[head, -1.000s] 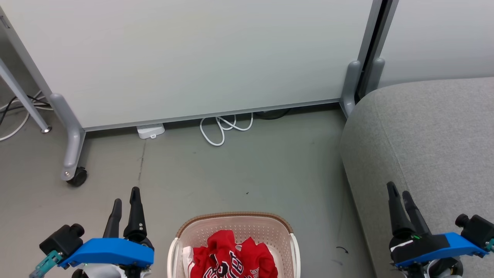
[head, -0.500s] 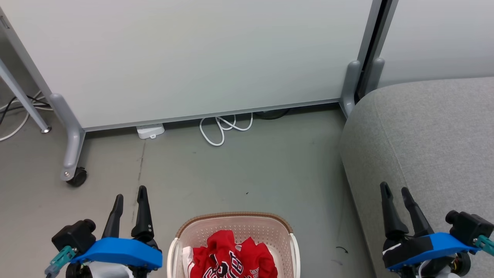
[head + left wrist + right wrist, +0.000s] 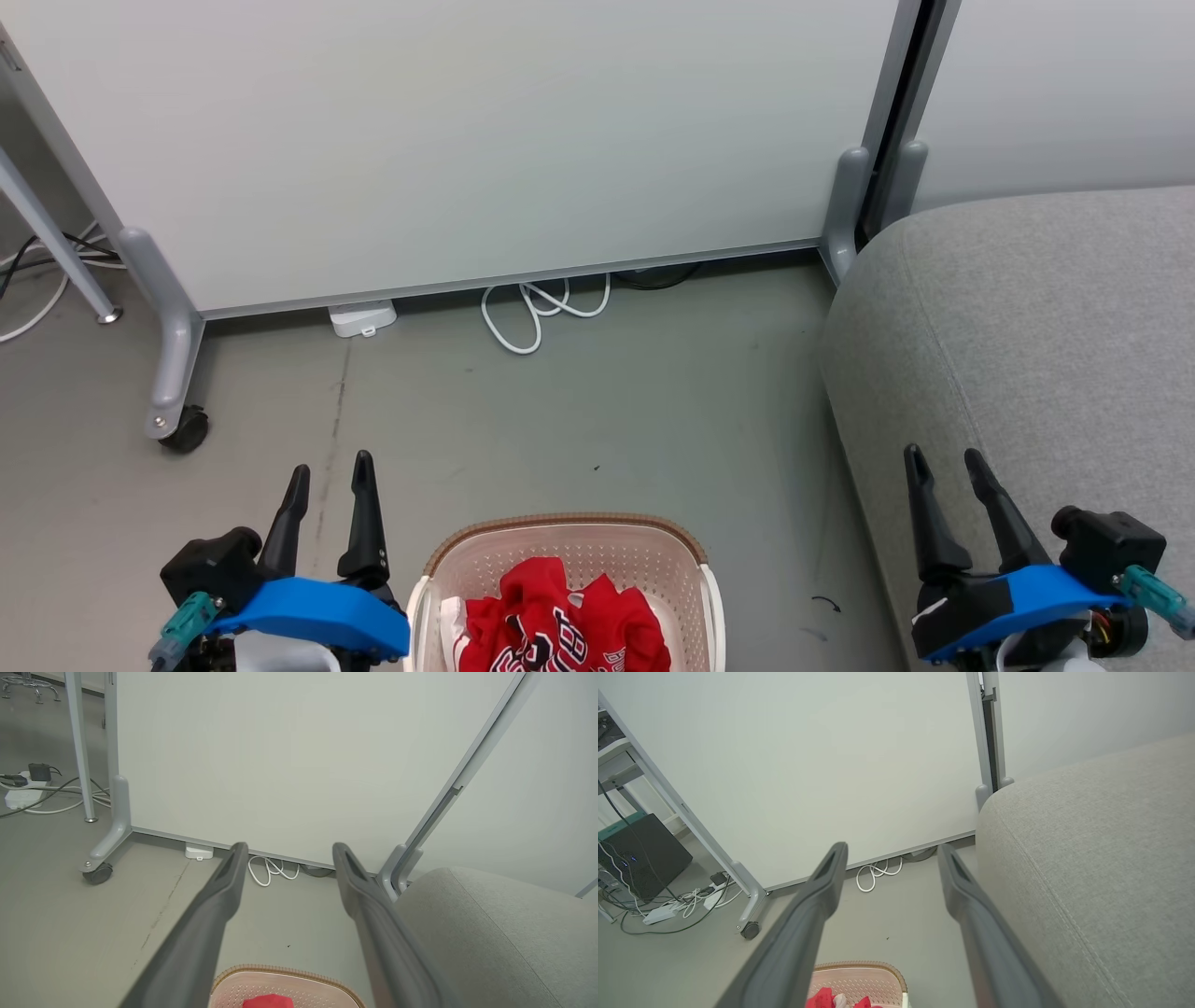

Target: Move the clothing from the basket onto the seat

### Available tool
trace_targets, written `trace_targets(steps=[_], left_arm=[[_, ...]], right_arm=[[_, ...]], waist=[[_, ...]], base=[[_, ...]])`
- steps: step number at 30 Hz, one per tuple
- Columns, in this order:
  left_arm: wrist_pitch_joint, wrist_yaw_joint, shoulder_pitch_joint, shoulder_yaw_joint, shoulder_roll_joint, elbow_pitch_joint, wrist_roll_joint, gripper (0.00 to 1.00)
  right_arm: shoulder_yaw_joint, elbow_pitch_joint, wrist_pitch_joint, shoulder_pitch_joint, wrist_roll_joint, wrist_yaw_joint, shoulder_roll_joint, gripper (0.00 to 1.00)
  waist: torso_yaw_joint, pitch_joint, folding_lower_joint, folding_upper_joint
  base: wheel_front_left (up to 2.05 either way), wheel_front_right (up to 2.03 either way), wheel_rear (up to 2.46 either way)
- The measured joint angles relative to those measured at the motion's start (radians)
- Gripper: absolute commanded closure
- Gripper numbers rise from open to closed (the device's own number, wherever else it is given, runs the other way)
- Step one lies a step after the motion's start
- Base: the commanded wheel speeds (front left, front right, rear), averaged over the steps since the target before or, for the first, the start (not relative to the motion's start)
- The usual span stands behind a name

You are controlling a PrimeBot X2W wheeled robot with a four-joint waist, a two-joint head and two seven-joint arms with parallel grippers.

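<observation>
Black-and-white lettering on the clothing (image 3: 560,627) — crumpled, seemingly illegible.

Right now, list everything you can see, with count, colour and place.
clothing: one heap, red with black-and-white print, in the basket
basket: one, cream with brown rim, on the floor between the grippers
seat: one, grey, at the right
panels: two, white with grey frames, behind
caster wheel: one, black, under the left panel foot
cable: one coil, white, at the panel's foot
small box: one, white, left of the cable
floor: grey
left gripper: open, empty, left of the basket
right gripper: open, empty, near the seat
</observation>
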Motion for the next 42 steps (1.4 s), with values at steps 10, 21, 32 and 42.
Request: trace_targets(steps=[10,21,32,42], left_arm=[[-0.022,0.0,-0.001,-0.005,-0.002,0.015,0.062,0.0],[-0.047,-0.001,-0.001,-0.007,-0.002,0.021,0.152,0.0],[-0.07,-0.003,-0.001,0.006,-0.011,0.019,0.209,0.0],[-0.089,-0.012,-0.001,0.009,-0.018,0.023,0.278,0.0]], right_arm=[[0.001,0.001,-0.018,-0.001,-0.095,0.0,-0.001,0.0],[0.006,0.002,-0.044,-0.005,-0.199,0.0,-0.002,0.0],[0.005,0.005,-0.065,-0.008,-0.282,0.0,-0.003,0.0],[0.006,0.011,-0.087,-0.011,-0.36,0.0,-0.004,0.0]], waist=[[-0.005,0.0,0.0,0.0001],[-0.01,0.002,0.0,0.0],[-0.011,0.001,0.0,0.0],[-0.012,-0.002,0.0,0.0]], base=[[0.0,0.0,0.0],[0.0,0.0,0.0],[0.0,0.0,0.0],[0.0,0.0,0.0]])
